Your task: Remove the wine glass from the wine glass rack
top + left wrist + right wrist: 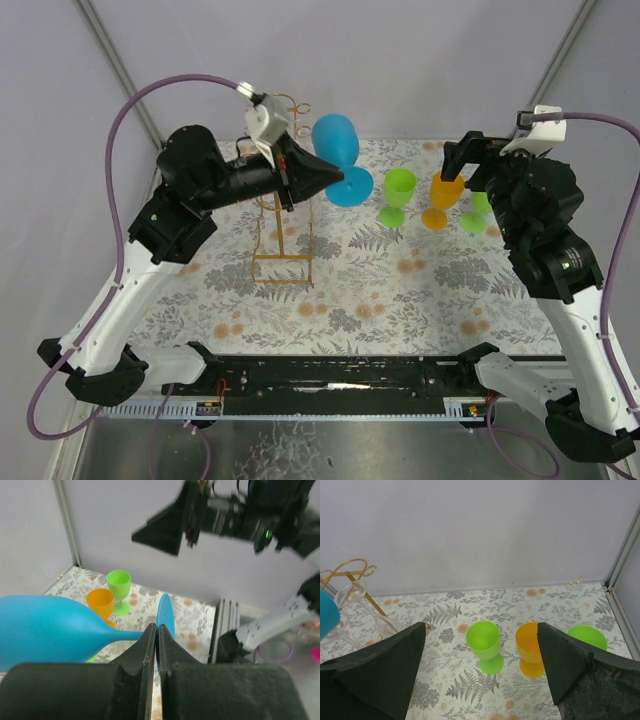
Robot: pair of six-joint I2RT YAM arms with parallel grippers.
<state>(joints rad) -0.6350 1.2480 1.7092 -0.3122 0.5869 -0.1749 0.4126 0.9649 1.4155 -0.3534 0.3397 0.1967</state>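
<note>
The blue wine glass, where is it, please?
In the top view the blue plastic wine glass is in the left gripper, between the gold wire rack and a green goblet.

Your left arm [190, 190] and right arm [545, 230] show black joints on white links, with purple cables [120, 130] running to white wrist cameras [265, 120]; your right gripper [481, 627] has black wedge fingers [385, 675].

Looks like a robot lab test cell to us, not anyone's home. We see plain white walls [420, 60] on metal frame posts [112, 58], two robot arms [545, 230] bolted to a black rail [330, 378], purple cables [125, 115] looping around, and a floral-covered table [400, 300].
</note>
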